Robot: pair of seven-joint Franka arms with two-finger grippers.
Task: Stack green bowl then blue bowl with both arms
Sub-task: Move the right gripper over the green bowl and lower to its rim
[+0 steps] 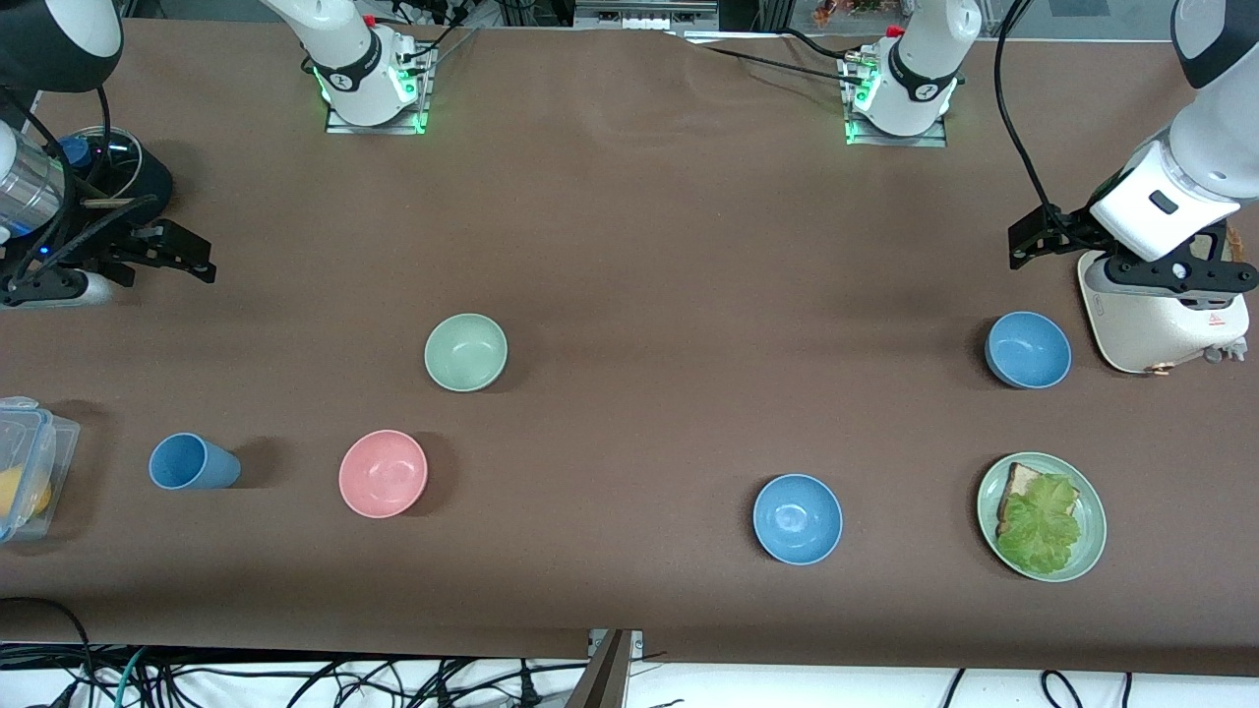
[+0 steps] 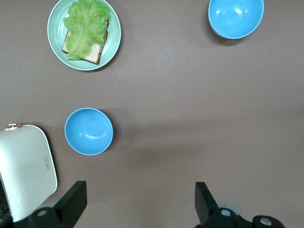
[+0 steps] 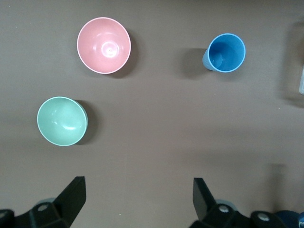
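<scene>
The green bowl (image 1: 465, 352) stands upright toward the right arm's end of the table and also shows in the right wrist view (image 3: 62, 120). The blue bowl (image 1: 1028, 350), dusty blue, stands toward the left arm's end beside a white appliance (image 1: 1161, 320); it also shows in the left wrist view (image 2: 89, 131). My left gripper (image 1: 1131, 261) hangs open and empty above the white appliance, and shows open in its own view (image 2: 140, 190). My right gripper (image 1: 103, 278) hangs open and empty over the table's edge at the right arm's end, and shows open in its own view (image 3: 138, 186).
A pink bowl (image 1: 383, 473) and a blue cup (image 1: 192, 462) stand nearer the camera than the green bowl. A brighter sky-blue bowl (image 1: 798, 518) and a plate (image 1: 1092, 551) with bread and lettuce stand nearer than the blue bowl. A clear container (image 1: 29, 462) and a dark pot (image 1: 133, 182) sit at the right arm's end.
</scene>
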